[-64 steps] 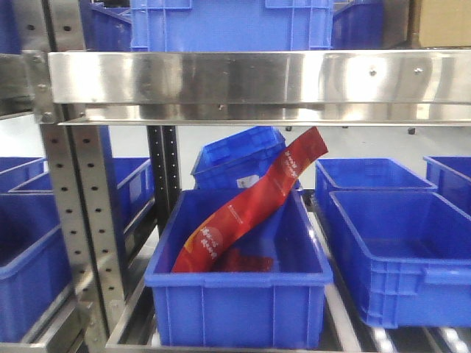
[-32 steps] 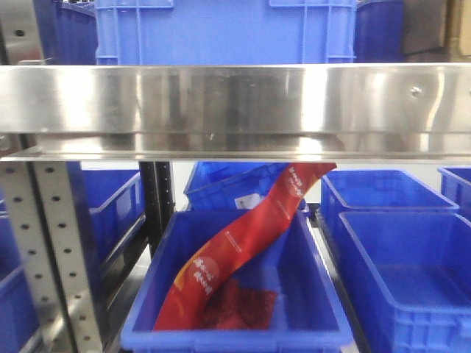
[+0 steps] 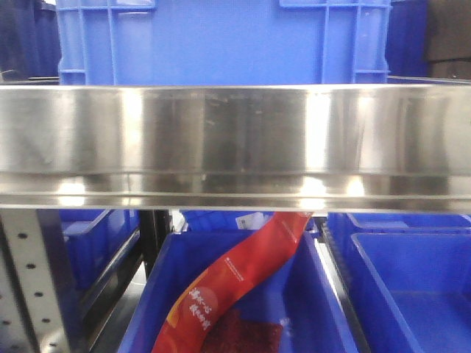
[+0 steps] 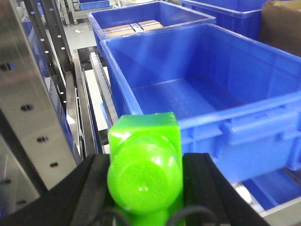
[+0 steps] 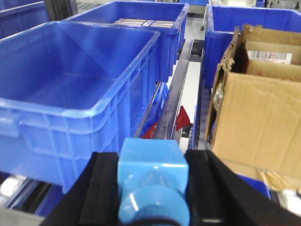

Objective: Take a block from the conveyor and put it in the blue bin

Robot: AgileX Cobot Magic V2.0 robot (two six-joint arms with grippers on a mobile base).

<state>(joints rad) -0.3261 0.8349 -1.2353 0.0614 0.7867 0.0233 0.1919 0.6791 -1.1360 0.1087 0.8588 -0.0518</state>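
Observation:
My left gripper (image 4: pixel 145 181) is shut on nothing, held low in front of an empty blue bin (image 4: pixel 188 94). My right gripper (image 5: pixel 151 181) is shut on nothing, held in front of the same empty blue bin (image 5: pixel 70 80). The front view shows a blue bin (image 3: pixel 324 294) under a steel shelf rail (image 3: pixel 235 143), with a long red packet (image 3: pixel 243 283) leaning in it. The conveyor is out of view. Neither gripper shows in the front view.
A torn cardboard box (image 5: pixel 256 103) stands right of the right gripper. More blue bins (image 4: pixel 141 19) sit behind, some holding flat boxes. Perforated steel rack posts (image 4: pixel 28 103) stand on the left. A blue bin (image 3: pixel 221 40) sits on the upper shelf.
The front view has risen and drawn closer to the rack: the steel shelf rail now fills the middle of the frame and the bin with the red packet has sunk toward the bottom edge.

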